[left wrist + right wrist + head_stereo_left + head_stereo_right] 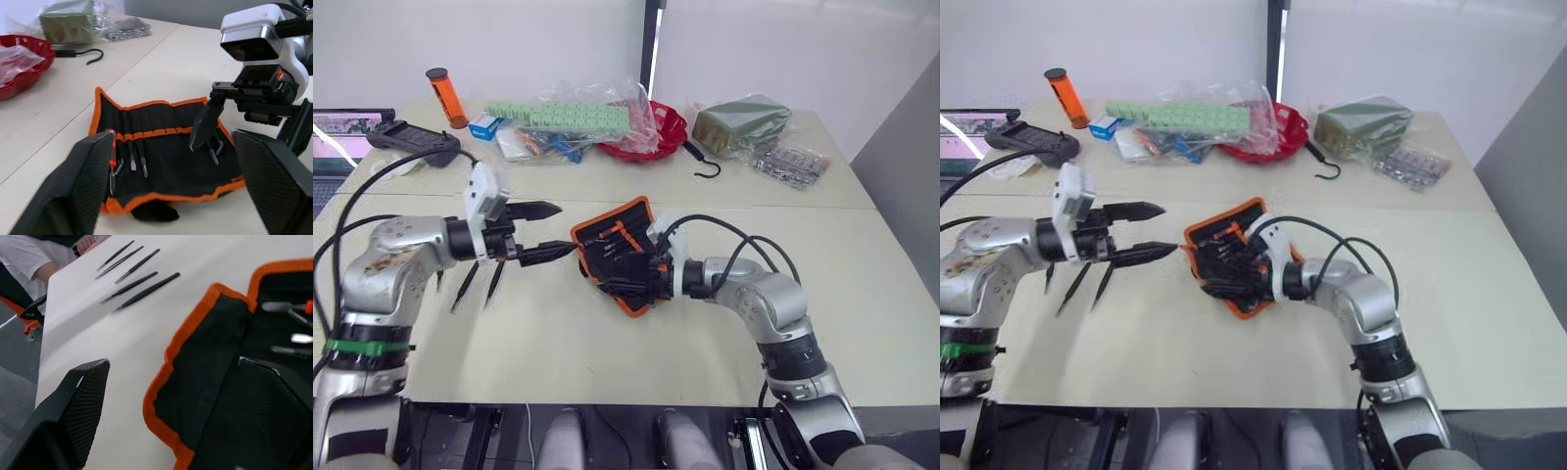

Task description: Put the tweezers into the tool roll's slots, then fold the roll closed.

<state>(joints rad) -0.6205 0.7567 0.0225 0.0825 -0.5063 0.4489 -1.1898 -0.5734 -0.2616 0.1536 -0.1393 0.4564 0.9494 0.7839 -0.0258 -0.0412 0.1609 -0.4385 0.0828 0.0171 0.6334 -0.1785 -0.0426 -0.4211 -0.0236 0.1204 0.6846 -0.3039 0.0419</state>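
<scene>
The tool roll (619,253) lies unrolled mid-table, black with orange trim. A few small metal tools sit in its slots (142,134). Several slim black tweezers (133,275) lie loose on the table to the left of the roll, also seen under my left gripper. My left gripper (558,230) hovers open just left of the roll, holding nothing. My right gripper (173,364) is open at the roll's near edge, with one finger over the fabric and the other over bare table. Its black fingers (206,122) hover clear of the roll's inner face.
At the back stand an orange bottle (444,96), a bag of green blocks (566,116), a red bowl (658,135), a black hook (706,168) and a dark green bag (741,121). A black handheld device (411,143) lies at the back left. A person's sleeve (24,257) shows beyond the table.
</scene>
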